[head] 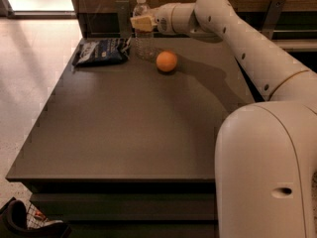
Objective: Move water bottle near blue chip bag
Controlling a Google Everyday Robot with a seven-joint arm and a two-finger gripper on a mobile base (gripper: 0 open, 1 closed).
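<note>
The water bottle [142, 42] stands upright at the far edge of the table, clear with a white cap. The blue chip bag [103, 51] lies flat just left of it, a small gap apart. My gripper [141, 23] reaches in from the right and is opening around the bottle's upper part, with its pale finger [140, 23] across the front of the bottle. The bottle's base looks to rest on the tabletop.
An orange ball [167, 61] sits on the table just right of the bottle, under my forearm. The dark table [124, 133] extends toward the camera. A wooden wall with metal brackets runs behind the far edge. My base fills the lower right.
</note>
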